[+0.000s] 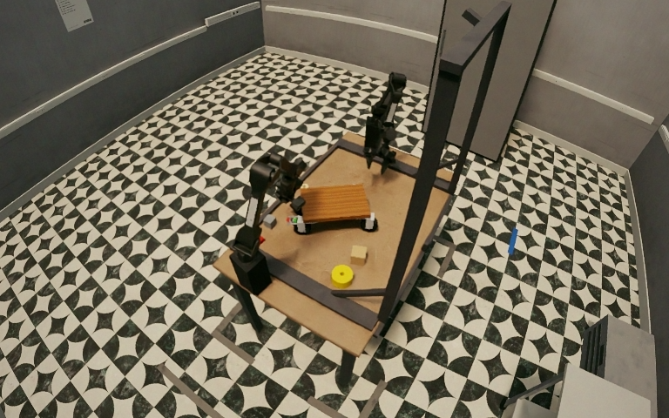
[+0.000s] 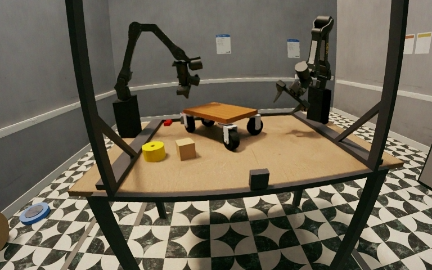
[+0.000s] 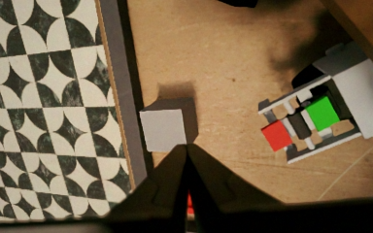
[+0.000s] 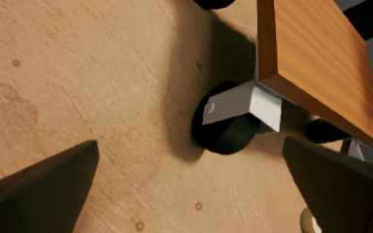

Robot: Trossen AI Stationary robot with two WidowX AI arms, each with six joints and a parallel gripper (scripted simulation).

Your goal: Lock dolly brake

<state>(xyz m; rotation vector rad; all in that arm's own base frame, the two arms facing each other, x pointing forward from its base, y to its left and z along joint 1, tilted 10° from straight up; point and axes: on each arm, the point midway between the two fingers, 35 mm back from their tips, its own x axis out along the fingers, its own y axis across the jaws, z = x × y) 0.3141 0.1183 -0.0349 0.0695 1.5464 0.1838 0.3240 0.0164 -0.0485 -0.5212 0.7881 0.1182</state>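
The dolly (image 1: 335,202) has a wooden deck and black casters and stands on all its wheels on the table; it also shows in the exterior view (image 2: 220,112). Its brake pedal (image 3: 301,123) sits on the caster near the left arm, with a red end (image 3: 277,135) and a green end (image 3: 324,113); it shows small in the top view (image 1: 294,220). My left gripper (image 3: 186,152) is shut and empty, hovering above the table beside a grey cube (image 3: 163,129), apart from the pedal. My right gripper (image 2: 288,92) is open and empty, above the table by another caster (image 4: 228,127).
A yellow disc (image 1: 341,275) and a tan cube (image 1: 358,254) lie on the table's near side. A small red block (image 2: 167,122) lies near the left arm's base. A dark block (image 2: 258,179) sits at the table edge. Dark frame posts (image 1: 429,162) stand around the table.
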